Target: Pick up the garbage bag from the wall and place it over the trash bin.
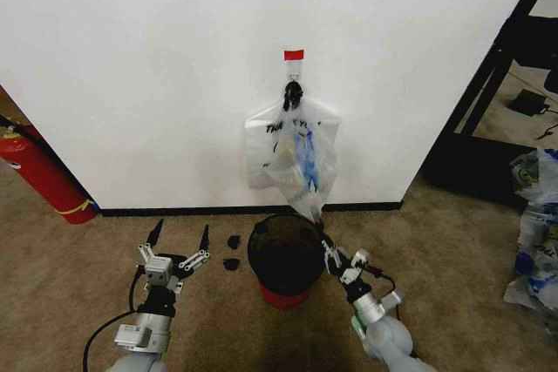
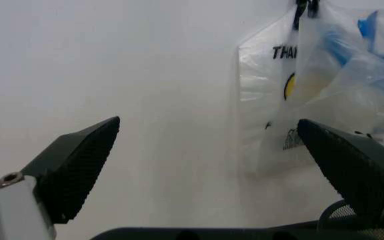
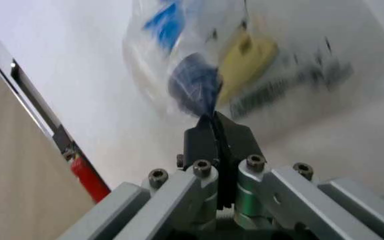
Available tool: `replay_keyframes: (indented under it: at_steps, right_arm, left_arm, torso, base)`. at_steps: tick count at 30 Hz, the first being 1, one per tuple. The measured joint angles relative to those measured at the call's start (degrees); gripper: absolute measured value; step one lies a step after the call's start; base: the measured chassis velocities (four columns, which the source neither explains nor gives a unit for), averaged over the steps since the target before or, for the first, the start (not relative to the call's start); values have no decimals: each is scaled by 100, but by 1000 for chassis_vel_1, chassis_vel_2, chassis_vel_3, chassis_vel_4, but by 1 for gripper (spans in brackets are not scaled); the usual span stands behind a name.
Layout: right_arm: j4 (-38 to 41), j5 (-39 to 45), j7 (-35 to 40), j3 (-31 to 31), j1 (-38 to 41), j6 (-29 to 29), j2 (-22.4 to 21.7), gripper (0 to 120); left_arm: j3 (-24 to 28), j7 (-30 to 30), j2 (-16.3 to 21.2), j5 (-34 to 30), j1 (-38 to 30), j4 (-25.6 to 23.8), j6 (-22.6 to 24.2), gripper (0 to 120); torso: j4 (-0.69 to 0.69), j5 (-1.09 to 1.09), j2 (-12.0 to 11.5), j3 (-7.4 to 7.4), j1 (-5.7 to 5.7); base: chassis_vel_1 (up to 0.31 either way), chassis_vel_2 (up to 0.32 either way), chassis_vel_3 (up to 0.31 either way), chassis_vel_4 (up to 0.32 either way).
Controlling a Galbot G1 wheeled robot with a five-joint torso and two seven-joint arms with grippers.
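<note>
Right end effector grasps the garbage bag's lowest tip above the trash bin. Left end effector hovers released, near left of the bin.

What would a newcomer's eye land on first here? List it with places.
The bag hangs from a hook under red tape on the wall, its bottom corner pinched by the shut right gripper. Right below stands the bin on the carpet. The left gripper waits open, left of the bin, and a fire extinguisher leans at the far left.
</note>
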Motion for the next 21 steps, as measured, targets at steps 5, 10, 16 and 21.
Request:
replay_keyframes:
  at_steps: [5,10,16,21]
  right_arm:
    - [495,-754,63,16,32,162,-350,1]
    - [812,-1650,-556,374,-33,255,-812,11]
    - [1223,-1904,-1521,837,-69,230,-1415,31]
    - [1711,-1506,-1774,1024,-18,-42,-1875,51]
  left_arm:
    - [-21,-2,-12,4,21,-3,-2,100]
    - [-25,-4,-42,13,11,-3,-3,100]
    - [-16,-5,-96,59,-4,33,-8,100]
    - [-27,-10,-107,70,-7,47,-14,100]
  torso:
    - [1,1,0,0,0]
    - [-1,1,0,0,0]
    - [-1,0,0,0,0]
    - [-1,-1,0,0,0]
  base:
    - [0,0,0,0]
    - [0,0,0,0]
    - [0,0,0,0]
    - [0,0,0,0]
